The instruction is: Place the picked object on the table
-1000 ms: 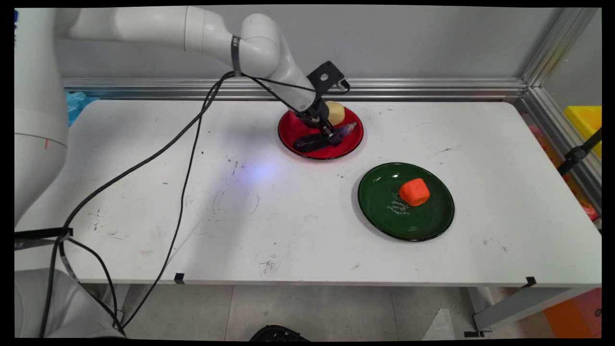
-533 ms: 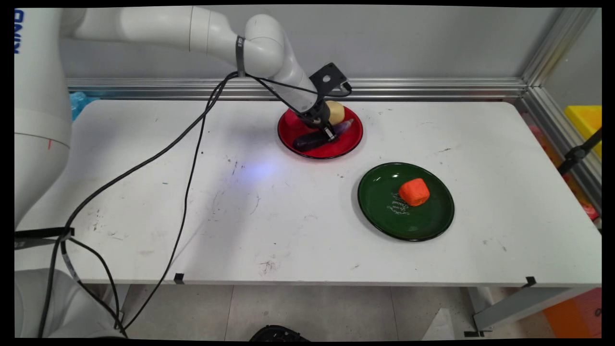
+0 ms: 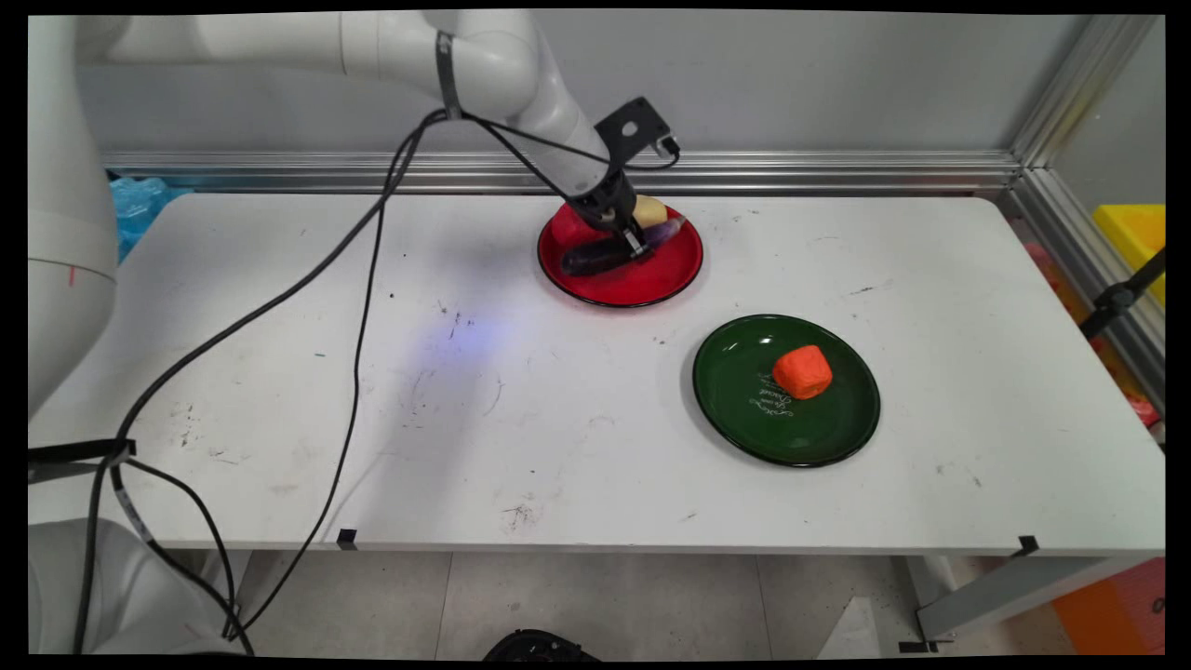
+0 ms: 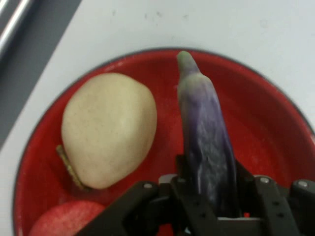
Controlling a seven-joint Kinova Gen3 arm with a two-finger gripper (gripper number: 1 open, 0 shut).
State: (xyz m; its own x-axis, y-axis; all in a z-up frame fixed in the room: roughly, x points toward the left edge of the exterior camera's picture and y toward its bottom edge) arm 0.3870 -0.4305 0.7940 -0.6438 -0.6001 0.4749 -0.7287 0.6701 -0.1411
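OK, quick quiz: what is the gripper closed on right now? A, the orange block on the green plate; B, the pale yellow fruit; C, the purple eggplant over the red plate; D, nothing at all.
C: in the hand view the gripper clamps the purple eggplant above the red plate, with the pale yellow fruit lying free beside it.

plates: two, one red plate (image 3: 672, 279) and one green plate (image 3: 837, 428)
eggplant (image 4: 204, 132): one
pale yellow fruit (image 4: 108, 128): one
pinkish-red fruit (image 4: 66, 220): one
orange block (image 3: 802, 371): one
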